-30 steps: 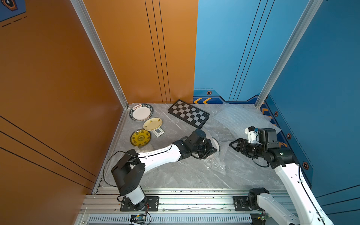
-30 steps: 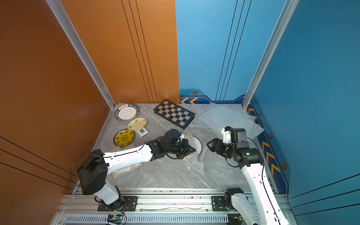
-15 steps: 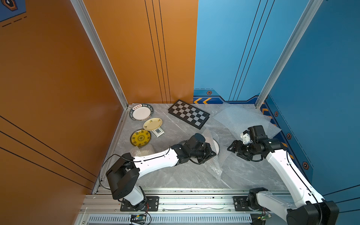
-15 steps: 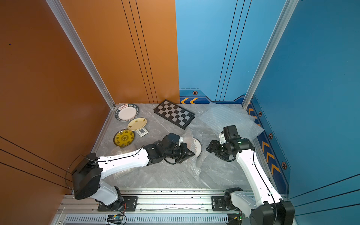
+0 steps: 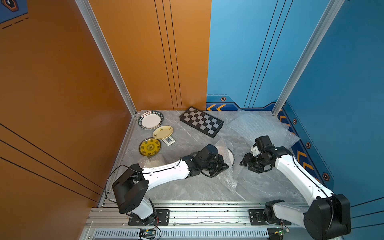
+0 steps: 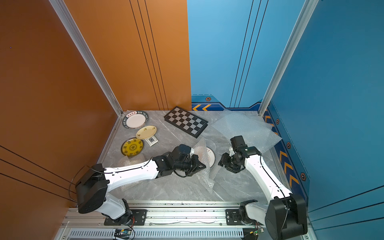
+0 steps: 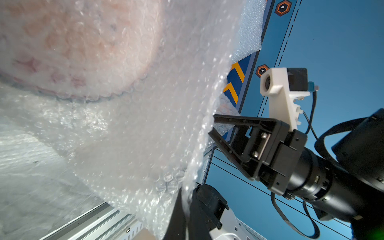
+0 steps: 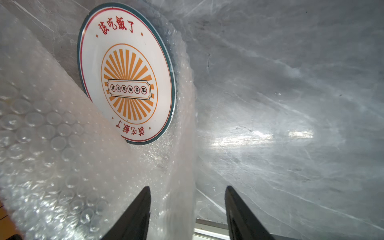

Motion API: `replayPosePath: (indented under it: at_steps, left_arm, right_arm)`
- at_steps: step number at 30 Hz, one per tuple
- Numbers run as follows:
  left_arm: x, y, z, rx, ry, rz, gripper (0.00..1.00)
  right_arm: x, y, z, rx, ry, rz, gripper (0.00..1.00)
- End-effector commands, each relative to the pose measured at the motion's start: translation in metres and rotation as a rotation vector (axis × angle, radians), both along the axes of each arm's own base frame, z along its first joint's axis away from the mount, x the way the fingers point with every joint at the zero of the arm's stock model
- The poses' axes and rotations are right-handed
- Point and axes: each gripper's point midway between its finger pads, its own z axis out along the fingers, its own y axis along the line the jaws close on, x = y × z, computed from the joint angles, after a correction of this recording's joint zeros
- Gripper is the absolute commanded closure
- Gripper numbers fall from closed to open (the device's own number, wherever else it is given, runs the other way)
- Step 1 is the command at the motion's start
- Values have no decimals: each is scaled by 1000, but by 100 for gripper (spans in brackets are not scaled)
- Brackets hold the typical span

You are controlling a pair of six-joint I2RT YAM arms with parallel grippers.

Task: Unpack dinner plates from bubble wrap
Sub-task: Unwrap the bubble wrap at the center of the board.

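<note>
Near the middle of the grey table, the left gripper is pressed together on a crinkled sheet of bubble wrap, pinching its edge and holding that part raised. The left wrist view shows its dark fingers clamped on the plastic.

Just to its right, the right gripper has its jaws spread. In the right wrist view the free edge of the same sheet lies between its fingers, unsqueezed.

Just beyond both grippers lies the sunburst plate, white with orange rays and red lettering. The wrap shows beneath its rim on one side and folds up over the other. In both top views only the plate's right edge shows.

Further right and far, flat sheets of the same plastic are spread toward the blue wall. A small sheet lies under the left arm.

At the far left sit three bare plates:
- the lettered-rim plate
- the pale yellow plate
- the yellow patterned plate

A white card lies just beside the pale one. The checkerboard lies at the far middle.
</note>
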Motion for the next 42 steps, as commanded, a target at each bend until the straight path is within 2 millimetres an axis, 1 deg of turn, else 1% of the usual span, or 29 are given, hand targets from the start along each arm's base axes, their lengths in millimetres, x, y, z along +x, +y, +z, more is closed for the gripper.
replayPosePath:
  at_steps: [1,5,6,10,13,18,19,20,24,26,28,32,35,38,39,40,42]
  left_arm:
    - [-3,2,3,-8,-14,-4,100]
    - [0,7,3,-12,-16,8,100]
    - [1,8,3,-13,-16,13,100]
    - [1,22,6,-8,-22,35,100]
    - [-2,42,10,7,-33,59,100]
    - [-15,92,14,66,-58,122,100]
    - [-18,102,20,57,-75,140,100]
    - [-25,117,14,91,-62,159,100]
    - [-44,153,9,95,-66,234,100]
    - [-52,171,1,103,-64,278,100]
    - [-59,185,-7,105,-60,316,100]
    - [-60,206,-12,84,-70,400,100]
    - [-62,226,-21,147,-74,422,100]
    - [-64,239,-31,164,-48,432,100]
    - [-64,241,-34,163,-40,438,100]
    - [-64,243,-37,159,-32,440,100]
    - [-64,246,-39,160,-28,450,100]
  right_arm:
    - [6,-4,-5,-33,-24,-10,57]
    - [6,-12,-14,-58,-20,-31,96]
    - [6,-14,-17,-62,-13,-40,100]
    - [7,-24,-27,-68,11,-70,100]
    - [8,-31,-33,-75,25,-85,100]
    - [10,-39,-41,-81,46,-109,100]
    - [10,-40,-43,-82,50,-113,100]
    - [10,-40,-44,-80,54,-115,100]
    - [10,-39,-44,-69,56,-119,100]
    - [9,-37,-43,-54,56,-121,100]
    - [8,-33,-43,-30,51,-130,100]
    - [3,-19,-44,40,33,-167,100]
    - [-5,-8,-50,57,30,-169,100]
    - [-14,2,-57,62,43,-140,100]
    - [-17,4,-59,63,49,-131,96]
    - [-19,6,-59,68,55,-126,89]
    - [-23,5,-56,76,56,-124,81]
